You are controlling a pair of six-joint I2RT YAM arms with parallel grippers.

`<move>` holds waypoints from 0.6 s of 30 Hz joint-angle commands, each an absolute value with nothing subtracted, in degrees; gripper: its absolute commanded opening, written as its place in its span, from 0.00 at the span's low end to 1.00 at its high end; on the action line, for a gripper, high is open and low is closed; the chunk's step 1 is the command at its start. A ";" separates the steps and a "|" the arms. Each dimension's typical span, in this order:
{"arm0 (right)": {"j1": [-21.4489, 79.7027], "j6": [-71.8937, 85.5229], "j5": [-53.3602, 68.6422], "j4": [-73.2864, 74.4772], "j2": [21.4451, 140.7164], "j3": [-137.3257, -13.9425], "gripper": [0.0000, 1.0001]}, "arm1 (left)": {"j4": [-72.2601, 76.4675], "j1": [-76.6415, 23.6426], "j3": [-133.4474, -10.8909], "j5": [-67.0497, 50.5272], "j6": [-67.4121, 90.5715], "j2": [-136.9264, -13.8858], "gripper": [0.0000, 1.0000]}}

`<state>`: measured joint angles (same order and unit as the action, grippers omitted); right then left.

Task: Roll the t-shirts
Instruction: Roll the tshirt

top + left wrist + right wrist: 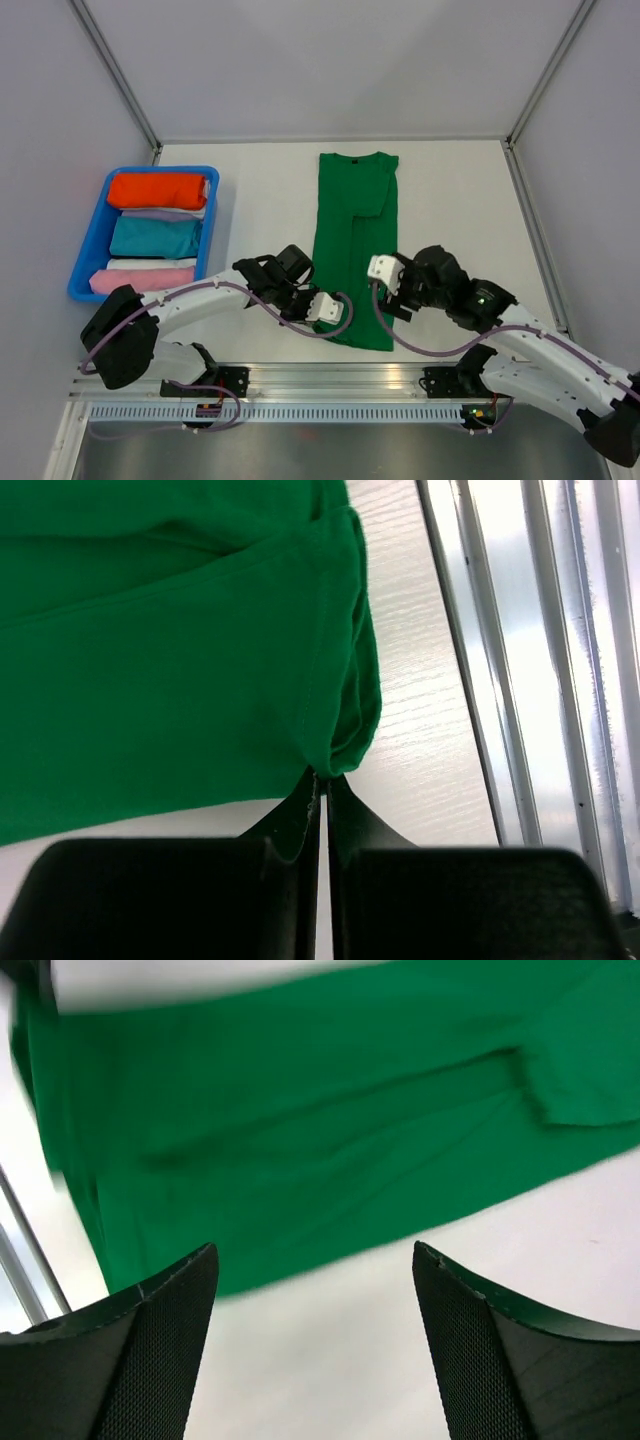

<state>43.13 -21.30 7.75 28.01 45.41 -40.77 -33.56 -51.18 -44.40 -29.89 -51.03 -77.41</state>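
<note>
The emerald-green t-shirt [355, 230] lies on the white table, folded lengthwise into a long narrow strip with its collar at the far end. My left gripper [336, 318] is at the strip's near left corner. In the left wrist view it [322, 780] is shut on the t-shirt [180, 660], pinching the hem corner, which bunches up at the fingertips. My right gripper [385, 290] is at the strip's right edge. In the right wrist view it [315, 1260] is open over bare table, with the t-shirt [300, 1110] just beyond its fingertips and nothing between them.
A blue bin [88, 250] at the left holds rolled cloths: orange-red [157, 190], teal [155, 238], pink [140, 278] and pale ones between. A metal rail [330, 385] runs along the near table edge. Grey walls close in the back and sides.
</note>
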 commanded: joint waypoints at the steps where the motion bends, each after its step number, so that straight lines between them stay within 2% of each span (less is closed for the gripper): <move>1: 44.12 -53.33 15.92 38.66 49.90 -35.87 0.81 | -31.12 -48.87 -43.77 -36.03 -44.91 -76.20 0.02; 4: 47.01 -62.30 14.68 40.25 51.76 -31.56 0.75 | -28.22 -48.87 -41.49 -35.68 -45.35 -76.55 0.02; 10: 51.14 -64.42 21.26 32.62 49.04 -24.36 0.60 | -26.54 -48.69 -41.22 -35.51 -43.33 -78.22 0.02; 15: 55.45 -63.63 19.86 24.88 49.48 -20.13 0.58 | -26.46 -48.52 -40.78 -36.12 -42.01 -78.57 0.02; 18: 56.42 -64.60 20.39 26.71 51.23 -21.27 0.58 | -26.54 -48.34 -40.96 -35.68 -41.57 -78.57 0.02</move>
